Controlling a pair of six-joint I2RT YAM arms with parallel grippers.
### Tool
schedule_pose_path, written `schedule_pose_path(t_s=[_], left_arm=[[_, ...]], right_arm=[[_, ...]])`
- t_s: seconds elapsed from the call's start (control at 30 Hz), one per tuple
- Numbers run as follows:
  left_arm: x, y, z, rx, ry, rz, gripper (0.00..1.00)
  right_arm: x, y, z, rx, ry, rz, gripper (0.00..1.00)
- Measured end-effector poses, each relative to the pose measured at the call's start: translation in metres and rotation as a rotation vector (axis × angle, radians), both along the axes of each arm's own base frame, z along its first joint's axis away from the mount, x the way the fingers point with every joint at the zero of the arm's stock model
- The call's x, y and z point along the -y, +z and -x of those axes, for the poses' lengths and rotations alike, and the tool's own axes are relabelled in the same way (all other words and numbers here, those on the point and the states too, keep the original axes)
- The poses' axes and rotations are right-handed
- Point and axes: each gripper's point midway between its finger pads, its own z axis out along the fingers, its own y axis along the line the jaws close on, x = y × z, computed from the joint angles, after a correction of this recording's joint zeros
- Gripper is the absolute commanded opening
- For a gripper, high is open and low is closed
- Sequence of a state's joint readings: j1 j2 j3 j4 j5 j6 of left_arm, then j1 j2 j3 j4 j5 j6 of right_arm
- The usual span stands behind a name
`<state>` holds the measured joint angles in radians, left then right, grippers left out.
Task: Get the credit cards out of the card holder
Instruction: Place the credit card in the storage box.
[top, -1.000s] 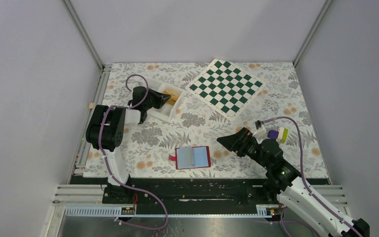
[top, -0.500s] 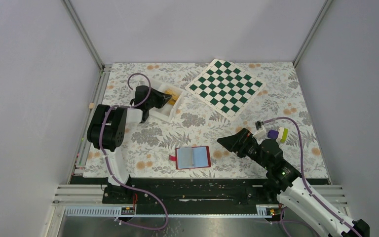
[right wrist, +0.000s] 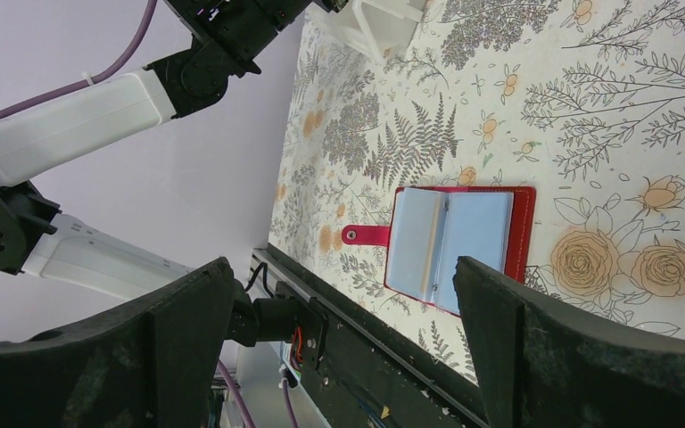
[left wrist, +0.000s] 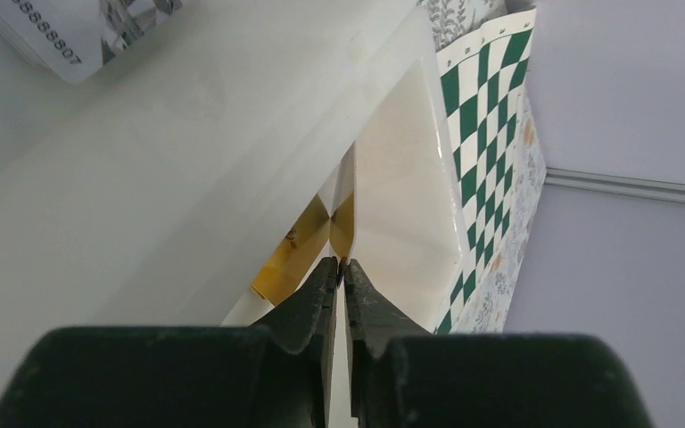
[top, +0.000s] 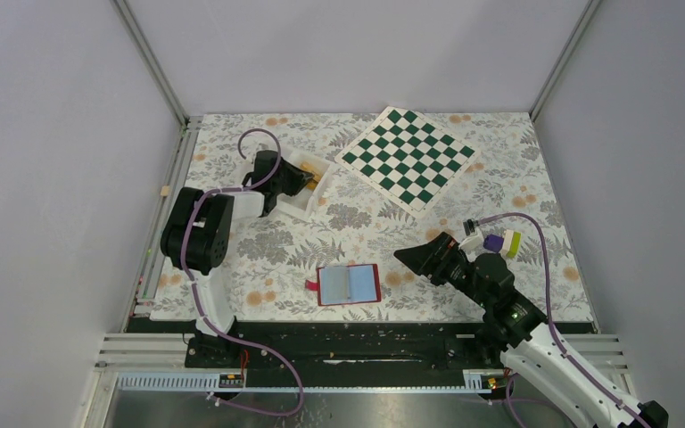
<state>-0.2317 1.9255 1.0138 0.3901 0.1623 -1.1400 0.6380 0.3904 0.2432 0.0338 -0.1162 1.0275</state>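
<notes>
Orange-yellow credit card (left wrist: pixel 281 267) sits at the tips of the nearly closed left hand (left wrist: pixel 341 265) inside the white plastic tray (left wrist: pixel 143 178), seemingly mid-drop; next, open fully and withdraw.

In the left wrist view, a pale card (left wrist: pixel 49 40) at the top left corner carries a slanted row of black digits: several eights, then 07. The edge of the picture cuts its beginning off. Other print on it is too blurred to read.
</notes>
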Motion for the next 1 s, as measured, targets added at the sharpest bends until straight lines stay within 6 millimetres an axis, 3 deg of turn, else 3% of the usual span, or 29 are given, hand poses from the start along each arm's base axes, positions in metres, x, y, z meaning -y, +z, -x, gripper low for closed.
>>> schedule_pose_path(t_s=[1.0], left_arm=[[-0.009, -0.015, 0.013, -0.088, -0.028, -0.204, 0.27]], right_arm=[[0.002, 0.001, 0.002, 0.000, -0.002, 0.004, 1.00]])
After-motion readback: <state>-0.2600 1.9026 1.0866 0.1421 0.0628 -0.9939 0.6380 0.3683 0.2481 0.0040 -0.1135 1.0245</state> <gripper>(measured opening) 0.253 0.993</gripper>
